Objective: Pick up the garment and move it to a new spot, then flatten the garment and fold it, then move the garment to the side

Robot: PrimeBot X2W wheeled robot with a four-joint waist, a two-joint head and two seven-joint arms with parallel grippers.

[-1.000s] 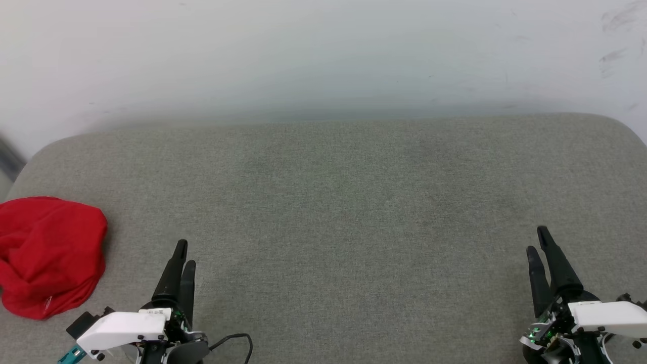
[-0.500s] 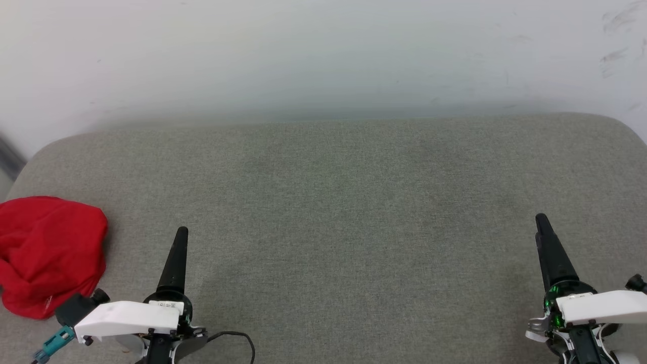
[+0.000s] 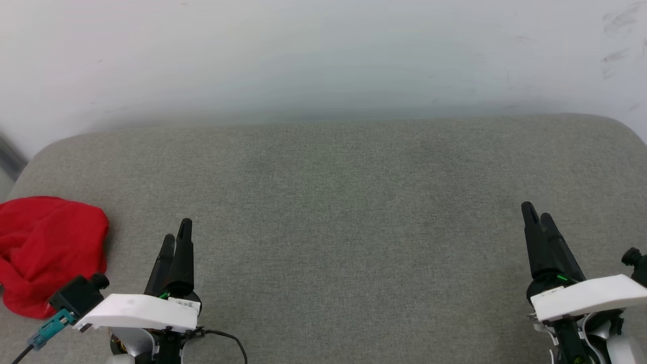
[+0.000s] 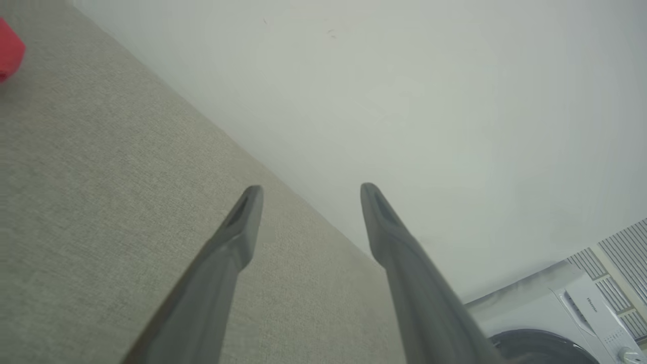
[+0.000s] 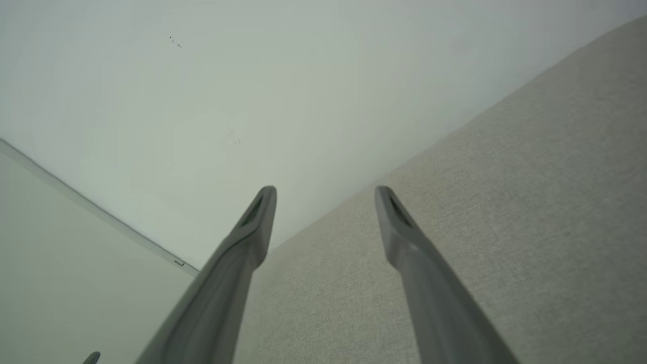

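Observation:
The garment (image 3: 48, 253) lies bunched in a bright red heap at the far left edge of the grey cushioned surface; its trim and number are hidden in the folds. A corner of the garment (image 4: 9, 48) shows at the upper left of the left wrist view. My left gripper (image 3: 176, 235) hovers to the right of the heap, apart from it, open with nothing between its fingers (image 4: 242, 222). My right gripper (image 3: 536, 215) is far across at the lower right, also open and empty, its fingers (image 5: 258, 222) spread over the cushion.
The grey fabric surface (image 3: 333, 212) has rounded back corners and meets a pale wall (image 3: 323, 55) behind. A white appliance (image 4: 571, 313) stands past the surface's end in the left wrist view. A black cable (image 3: 230, 338) trails from the left wrist.
Both grippers have risen forward over the surface and rolled about their wrists, showing their fingers from a different side. The garment has not moved.

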